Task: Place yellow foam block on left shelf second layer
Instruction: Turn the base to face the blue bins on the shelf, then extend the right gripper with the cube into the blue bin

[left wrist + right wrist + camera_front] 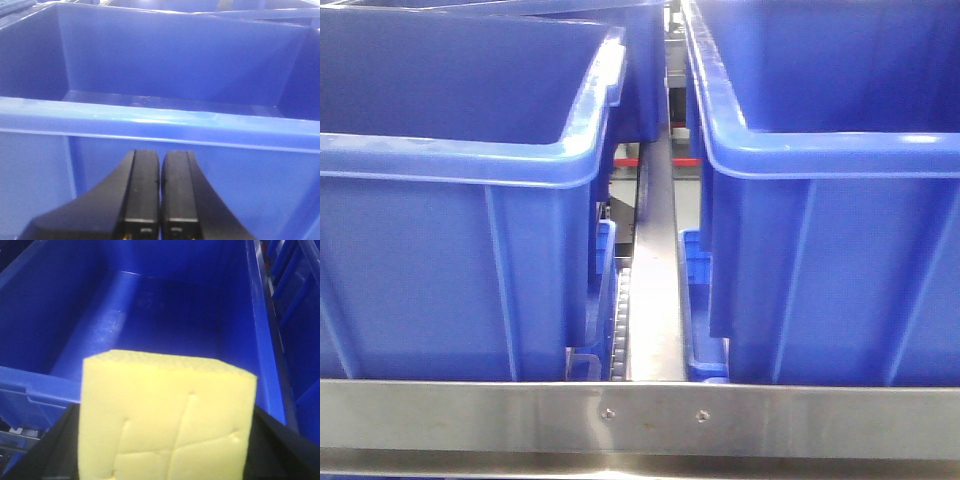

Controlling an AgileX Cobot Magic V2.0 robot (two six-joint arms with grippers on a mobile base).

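Okay so the right end effector point(167, 455) is clamped on the yellow foam block point(167, 410), which fills the 6 o'clock half of that wrist view, right at the near rim of a blue bin point(40, 385). I'd move it toward 12 o'clock past the rim and lower it before letting go, since foam probably bounces. Left end effector point(160, 200) is clenched on nothing. Can't tell which bin or shelf layer this is; the block's underside is cut off.

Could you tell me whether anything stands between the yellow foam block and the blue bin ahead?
Nothing visible does: the yellow foam block is at the near rim of the blue bin, whose interior looks bare.
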